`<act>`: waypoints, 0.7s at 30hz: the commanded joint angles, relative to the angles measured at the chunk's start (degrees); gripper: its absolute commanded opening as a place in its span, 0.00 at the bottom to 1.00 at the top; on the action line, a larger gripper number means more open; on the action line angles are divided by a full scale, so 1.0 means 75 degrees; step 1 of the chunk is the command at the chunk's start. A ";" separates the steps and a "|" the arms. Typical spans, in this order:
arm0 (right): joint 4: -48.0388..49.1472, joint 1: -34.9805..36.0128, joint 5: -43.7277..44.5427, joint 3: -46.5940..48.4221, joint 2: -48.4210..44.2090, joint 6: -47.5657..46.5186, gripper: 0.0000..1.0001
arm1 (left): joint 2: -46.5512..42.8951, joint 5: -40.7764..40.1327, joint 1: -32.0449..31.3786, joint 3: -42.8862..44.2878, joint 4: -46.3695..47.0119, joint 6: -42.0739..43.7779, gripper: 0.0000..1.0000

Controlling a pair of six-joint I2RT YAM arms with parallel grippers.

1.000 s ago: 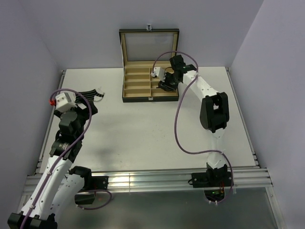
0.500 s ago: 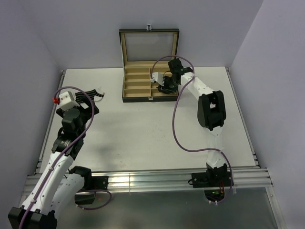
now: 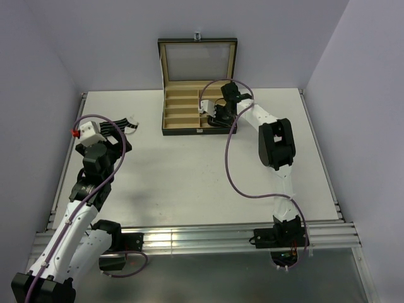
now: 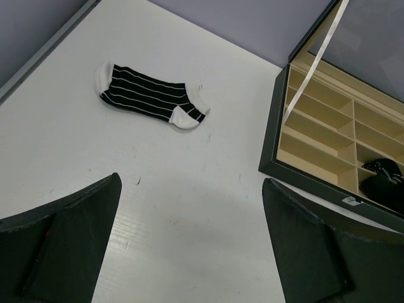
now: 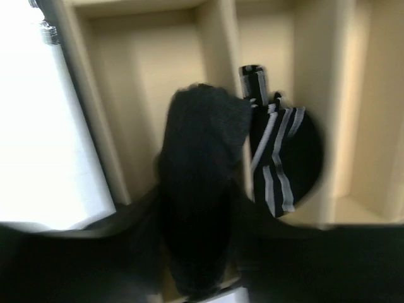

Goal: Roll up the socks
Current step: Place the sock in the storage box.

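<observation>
A black sock with thin white stripes (image 4: 148, 98) lies flat on the white table, some way ahead of my left gripper (image 4: 192, 181), which is open with nothing between its fingers. From above, this striped sock (image 3: 122, 124) is partly hidden by the left arm. My right gripper (image 5: 199, 221) is opening around a plain black rolled sock (image 5: 201, 145), down in a near right compartment of the box (image 3: 183, 129). A rolled striped sock (image 5: 281, 158) sits in the neighbouring compartment. The right wrist view is blurred.
The black box with tan lining (image 4: 315, 136) stands at the back of the table with its lid upright (image 3: 197, 60). Purple walls close in the left, back and right sides. The right arm's cable (image 3: 230, 164) loops over the table's middle.
My right gripper has moved down into the box with the black sock still in it. The left wrist has stayed still.
</observation>
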 commanded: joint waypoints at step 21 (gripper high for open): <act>-0.0801 -0.0170 -0.0847 0.0413 -0.0704 -0.0447 0.61 | -0.0057 0.0074 -0.0017 -0.0024 0.0360 0.0056 0.98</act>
